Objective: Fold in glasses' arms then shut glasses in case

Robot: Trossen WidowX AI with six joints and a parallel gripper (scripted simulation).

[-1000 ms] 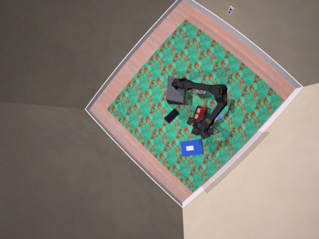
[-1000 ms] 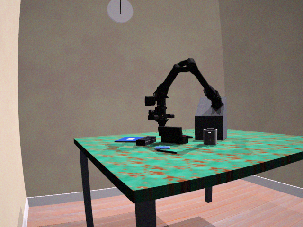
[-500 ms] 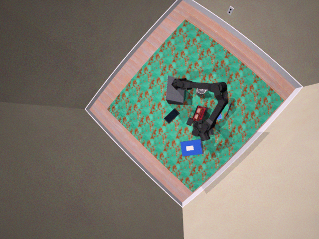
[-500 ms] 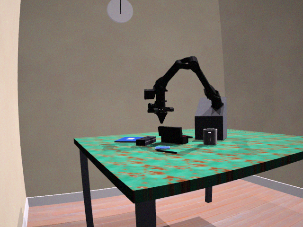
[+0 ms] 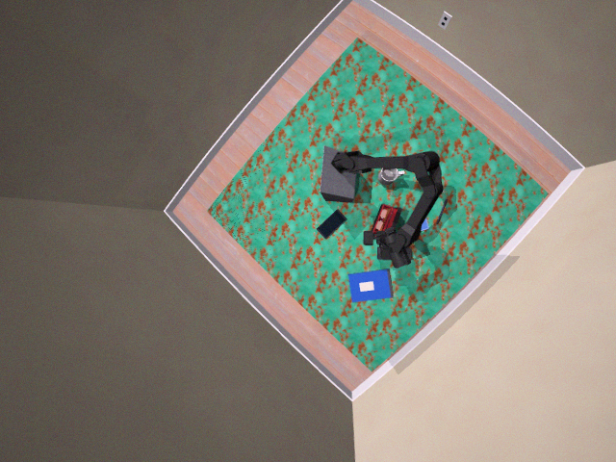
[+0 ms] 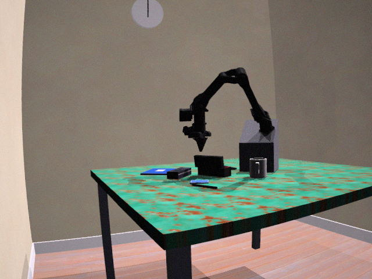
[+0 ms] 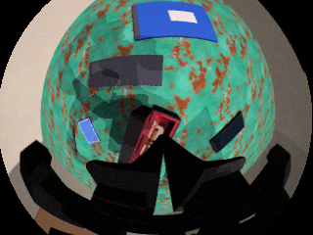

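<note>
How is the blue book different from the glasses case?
The blue book lies flat and shut; the glasses case stands open, lid up. The book is blue with a pale label; the case is black outside, red inside, glasses showing. Both rest on the green table.
</note>
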